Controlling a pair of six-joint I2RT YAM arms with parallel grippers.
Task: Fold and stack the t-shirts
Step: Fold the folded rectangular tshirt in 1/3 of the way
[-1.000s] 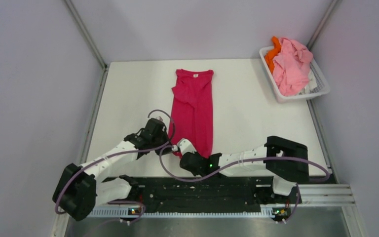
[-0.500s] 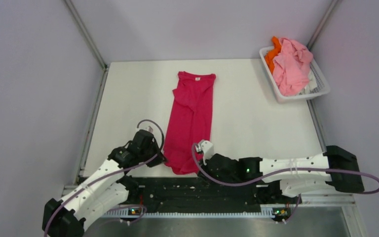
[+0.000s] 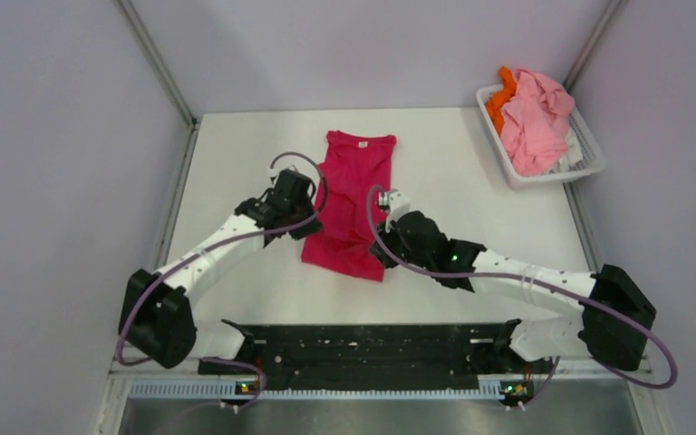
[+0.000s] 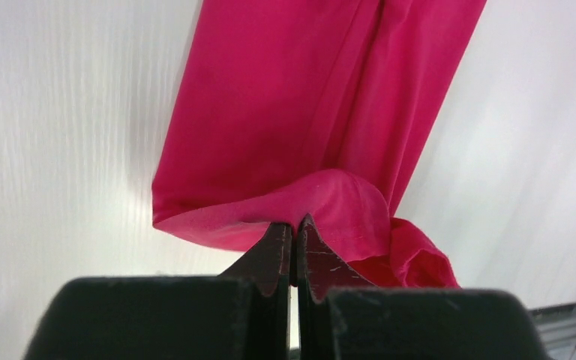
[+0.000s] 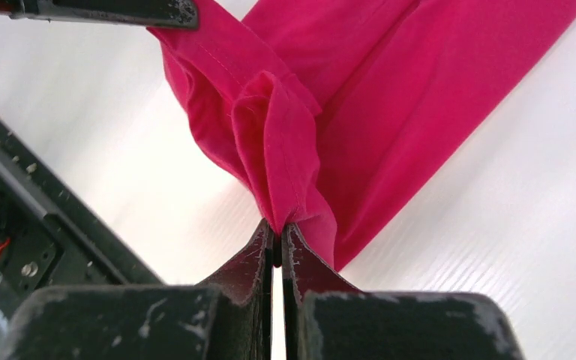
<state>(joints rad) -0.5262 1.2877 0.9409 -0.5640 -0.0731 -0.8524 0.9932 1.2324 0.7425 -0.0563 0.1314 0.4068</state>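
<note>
The magenta-red t-shirt (image 3: 353,195) lies lengthwise in the middle of the table, collar at the far end, its near hem lifted and doubled back over its body. My left gripper (image 3: 305,223) is shut on the hem's left corner (image 4: 322,202). My right gripper (image 3: 382,243) is shut on the hem's right corner (image 5: 281,161). Both hold the cloth above the table at about the shirt's middle. A light pink t-shirt (image 3: 535,118) and an orange one (image 3: 504,95) lie heaped in the basket at the far right.
The white slatted basket (image 3: 589,163) stands at the table's far right corner. Grey walls close the table on the left, back and right. The black base rail (image 3: 362,349) runs along the near edge.
Both grippers, shut on the hem, have moved from the near edge away toward the collar, carrying the hem up over the shirt's lower half. The shirt now looks shorter.
</note>
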